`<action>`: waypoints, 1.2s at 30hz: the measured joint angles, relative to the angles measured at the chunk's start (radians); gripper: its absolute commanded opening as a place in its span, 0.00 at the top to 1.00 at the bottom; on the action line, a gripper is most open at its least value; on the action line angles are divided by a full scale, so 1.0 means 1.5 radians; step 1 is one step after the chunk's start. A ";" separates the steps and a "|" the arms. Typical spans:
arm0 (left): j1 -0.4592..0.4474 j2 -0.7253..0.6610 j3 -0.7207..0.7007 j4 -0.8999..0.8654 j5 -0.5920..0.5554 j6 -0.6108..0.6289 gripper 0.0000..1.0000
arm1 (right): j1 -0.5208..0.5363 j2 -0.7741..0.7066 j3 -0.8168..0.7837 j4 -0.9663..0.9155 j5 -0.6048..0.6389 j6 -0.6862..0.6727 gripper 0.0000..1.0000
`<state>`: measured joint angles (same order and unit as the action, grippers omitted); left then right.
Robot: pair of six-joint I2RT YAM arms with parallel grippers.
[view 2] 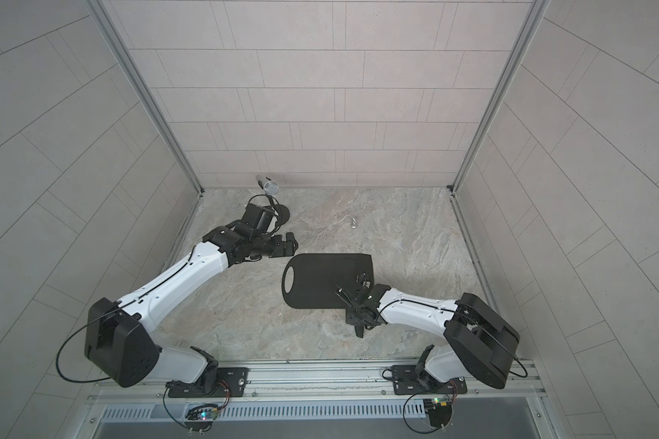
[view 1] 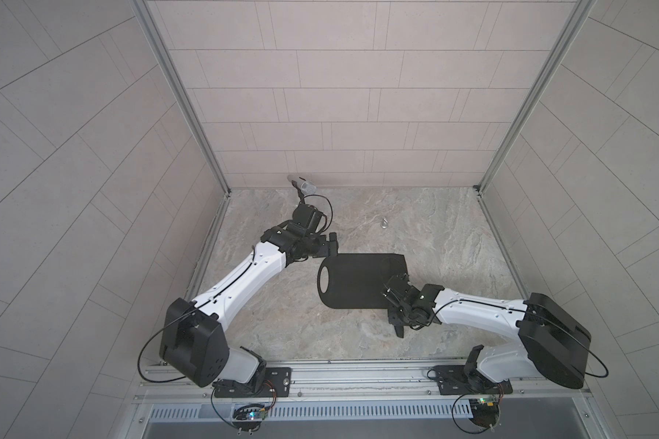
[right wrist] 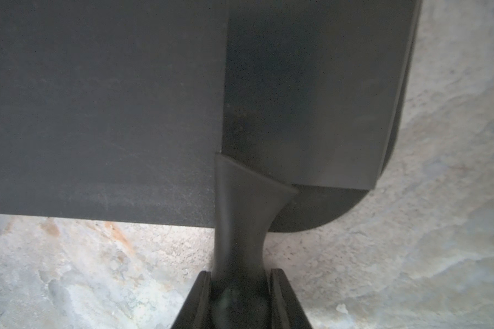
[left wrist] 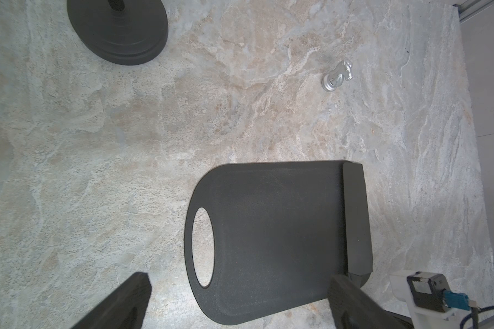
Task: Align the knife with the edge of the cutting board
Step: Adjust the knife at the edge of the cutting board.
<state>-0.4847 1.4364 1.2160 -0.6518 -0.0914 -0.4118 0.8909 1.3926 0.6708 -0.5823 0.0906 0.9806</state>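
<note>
Soft, even white light falls from overhead, and nothing glares. Shadows are faint and blurred at the edges; a weak grey one lies on the stone table point(view 1: 453, 235) just under the right gripper point(right wrist: 240, 284). In both top views the tile lines of the walls point(view 1: 73, 190) run straight to the frame edges. The matte cutting board point(view 1: 354, 281) beside that gripper renders as nearly featureless black, swallowing the knife point(right wrist: 305, 99). Right wrist view: the handle between the fingers point(right wrist: 200, 299) is out of focus, and the table beyond is washed pale. Left wrist view: crisp, except the left gripper point(left wrist: 236, 299), which is dark and soft-edged.
</note>
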 measured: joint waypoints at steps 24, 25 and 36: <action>0.000 0.000 0.000 0.000 0.001 0.000 0.00 | 0.001 -0.003 0.001 -0.022 -0.002 -0.003 0.62; 0.000 0.000 0.000 0.000 0.001 0.000 0.00 | 0.001 -0.003 0.002 -0.023 -0.002 -0.003 0.61; 0.000 0.000 0.000 0.000 -0.004 0.000 0.00 | 0.004 -0.013 0.006 -0.047 -0.005 -0.017 0.30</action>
<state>-0.4847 1.4364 1.2160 -0.6518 -0.0971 -0.4114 0.8963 1.3731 0.6792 -0.6525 0.0837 0.9558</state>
